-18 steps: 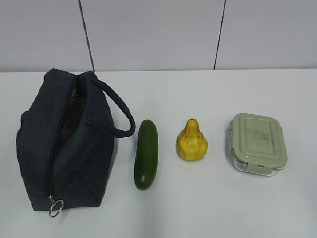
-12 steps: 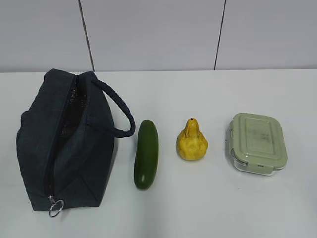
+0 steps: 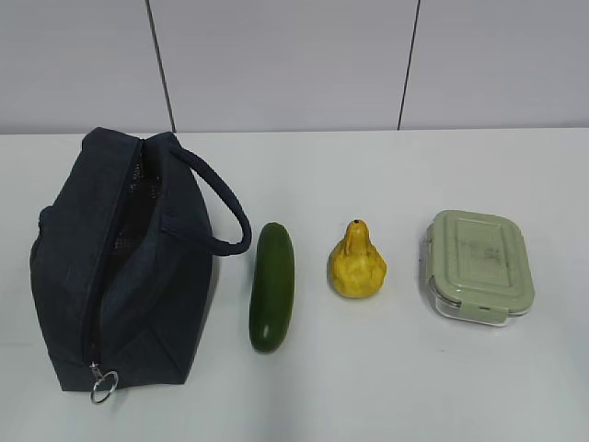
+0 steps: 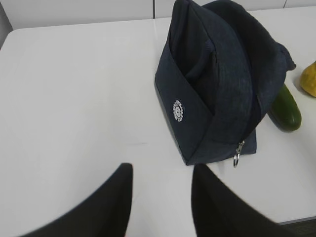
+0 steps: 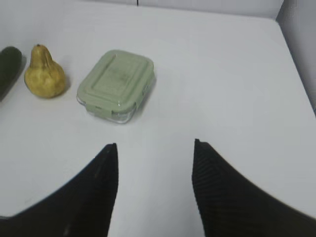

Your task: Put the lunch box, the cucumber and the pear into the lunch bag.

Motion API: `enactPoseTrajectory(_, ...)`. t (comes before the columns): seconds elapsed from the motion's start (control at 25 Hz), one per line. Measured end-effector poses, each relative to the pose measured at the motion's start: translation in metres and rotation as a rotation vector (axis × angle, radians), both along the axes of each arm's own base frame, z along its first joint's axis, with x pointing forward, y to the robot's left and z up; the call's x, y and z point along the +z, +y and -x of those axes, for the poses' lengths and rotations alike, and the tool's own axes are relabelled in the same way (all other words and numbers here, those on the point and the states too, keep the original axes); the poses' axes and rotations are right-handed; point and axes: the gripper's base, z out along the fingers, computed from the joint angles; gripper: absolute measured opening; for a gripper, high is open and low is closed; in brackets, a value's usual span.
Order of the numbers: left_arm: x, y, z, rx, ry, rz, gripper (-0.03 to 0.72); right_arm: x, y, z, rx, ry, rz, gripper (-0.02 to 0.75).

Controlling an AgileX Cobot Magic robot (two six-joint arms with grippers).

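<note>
Nothing packed yet. Lunch bag [image 4: 217, 84] sits unzipped on the table [image 4: 79, 89], ahead and right of the left claw [image 4: 162, 197], which is parted and empty. Cucumber [image 3: 272, 285], pear [image 5: 44, 74] and lunch box [image 5: 117, 84] all lie outside, ahead and left of the right claw [image 5: 155, 187], also parted, holding nothing. All three items left.

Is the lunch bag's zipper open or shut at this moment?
Open. The lunch bag gapes along its top, with mesh lining visible inside the slit, and the ring pull sits at the near end. The left wrist view shows the same gap.
</note>
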Motion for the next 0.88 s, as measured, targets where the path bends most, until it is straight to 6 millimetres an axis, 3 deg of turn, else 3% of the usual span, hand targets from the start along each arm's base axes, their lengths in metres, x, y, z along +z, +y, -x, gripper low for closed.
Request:
enactPoseTrajectory(0.16, 0.000, 0.000, 0.000, 0.000, 0.000, 0.000, 0.242, 0.010, -0.001, -0.002, -0.004, -0.051, 0.008, 0.391)
enactPoseTrajectory(0.32, 0.000, 0.000, 0.000, -0.001, 0.000, 0.001, 0.242, 0.018, 0.000, -0.020, -0.005, 0.032, 0.016, 0.391)
enactPoseTrajectory(0.64, 0.000, 0.000, 0.000, -0.001, 0.000, 0.001, 0.242, 0.037, 0.003, -0.068, -0.010, 0.084, -0.011, 0.391)
enactPoseTrajectory(0.88, 0.000, 0.000, 0.000, -0.001, 0.000, 0.001, 0.242, 0.037, 0.007, -0.111, -0.015, 0.163, -0.049, 0.391)
